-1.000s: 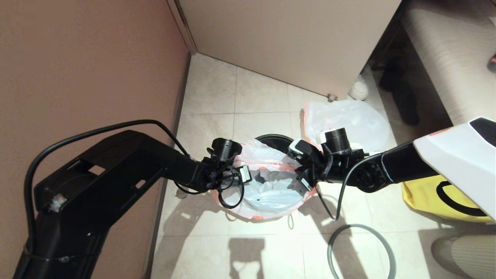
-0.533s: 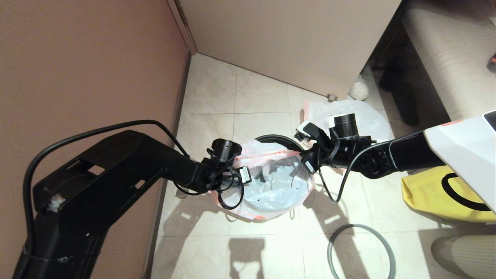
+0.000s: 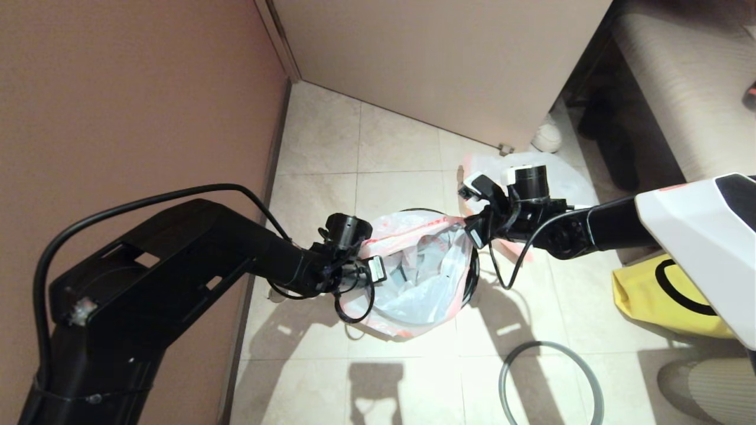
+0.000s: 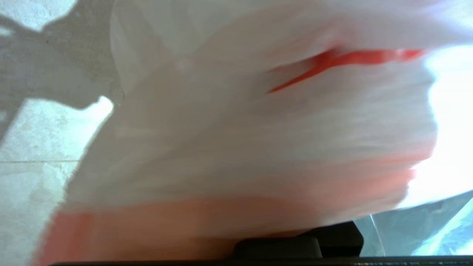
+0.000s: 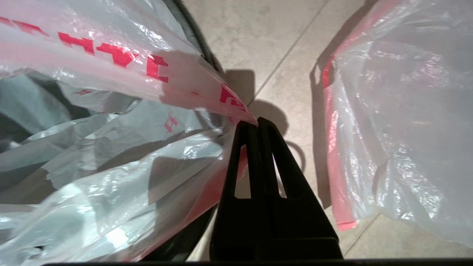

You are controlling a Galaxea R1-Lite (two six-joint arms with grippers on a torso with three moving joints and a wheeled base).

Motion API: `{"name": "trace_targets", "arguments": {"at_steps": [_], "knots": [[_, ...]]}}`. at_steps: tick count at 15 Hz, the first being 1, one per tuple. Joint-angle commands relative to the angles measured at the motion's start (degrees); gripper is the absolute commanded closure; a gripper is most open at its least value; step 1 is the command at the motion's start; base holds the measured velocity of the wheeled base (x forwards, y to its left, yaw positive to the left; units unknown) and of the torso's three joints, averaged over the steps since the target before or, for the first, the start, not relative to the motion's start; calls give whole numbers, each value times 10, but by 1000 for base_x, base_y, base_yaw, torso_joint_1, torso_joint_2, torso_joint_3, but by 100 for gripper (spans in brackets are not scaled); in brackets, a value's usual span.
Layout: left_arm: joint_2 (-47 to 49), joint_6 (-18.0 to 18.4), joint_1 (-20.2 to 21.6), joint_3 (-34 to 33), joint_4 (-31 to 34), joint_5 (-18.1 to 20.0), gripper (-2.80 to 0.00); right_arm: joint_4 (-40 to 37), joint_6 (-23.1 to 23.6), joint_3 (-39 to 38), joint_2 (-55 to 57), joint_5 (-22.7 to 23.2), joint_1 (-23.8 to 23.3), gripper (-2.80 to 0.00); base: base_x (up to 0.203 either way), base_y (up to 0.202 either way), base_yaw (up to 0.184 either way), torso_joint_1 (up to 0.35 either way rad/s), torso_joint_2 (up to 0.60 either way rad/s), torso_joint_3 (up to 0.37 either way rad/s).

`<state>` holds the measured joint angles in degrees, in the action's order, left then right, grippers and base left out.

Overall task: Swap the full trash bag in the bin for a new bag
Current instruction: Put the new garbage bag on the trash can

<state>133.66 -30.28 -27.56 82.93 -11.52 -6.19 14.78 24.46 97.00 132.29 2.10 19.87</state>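
Head view: the new bag (image 3: pixel 413 265) is held over the bin (image 3: pixel 471 277) by both grippers; its mouth has been drawn wider toward 2 o'clock by the right gripper (image 3: pixel 469 233).

Left wrist view: the left gripper's jaws are clenched on the bag's hem (image 4: pixel 166 225).

Right wrist view: jaws pinched on the printed hem (image 5: pixel 236 107); the full trash bag (image 5: pixel 402 111) lies at 3 o'clock on the floor (image 5: pixel 266 40). Seating over the rim is judged next.

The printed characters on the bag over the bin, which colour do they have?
Red, on the new bag along its pink hem; the right wrist view shows them best.
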Motion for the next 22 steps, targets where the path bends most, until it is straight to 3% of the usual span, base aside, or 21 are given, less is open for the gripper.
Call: {"name": "trace_targets", "arguments": {"at_steps": [1,10,12,15,16,20,22], "knots": [[-1,-2,0,-3,-6,-1,0,2,1,26,23,-8,-10,0,0,0,0,0,0,0],[-3,-3,-3,-14,-40,-3,0,-7,-4,40,56,-11,-26,0,0,0,0,0,0,0],[-9,-3,-4,-17,-40,-2,0,-17,-37,45,59,-11,-21,0,0,0,0,0,0,0],[-8,0,-4,-20,-39,-4,0,-19,-50,46,58,-10,-19,0,0,0,0,0,0,0],[-8,0,-5,-20,-40,-4,-280,-19,-50,46,56,-10,-19,0,0,0,0,0,0,0],[-22,2,-7,-24,-38,-4,-280,-31,-50,45,42,-10,-18,0,0,0,0,0,0,0],[-39,22,-11,-41,-37,-4,-280,-45,-54,44,33,-10,-17,0,0,0,0,0,0,0]]}}
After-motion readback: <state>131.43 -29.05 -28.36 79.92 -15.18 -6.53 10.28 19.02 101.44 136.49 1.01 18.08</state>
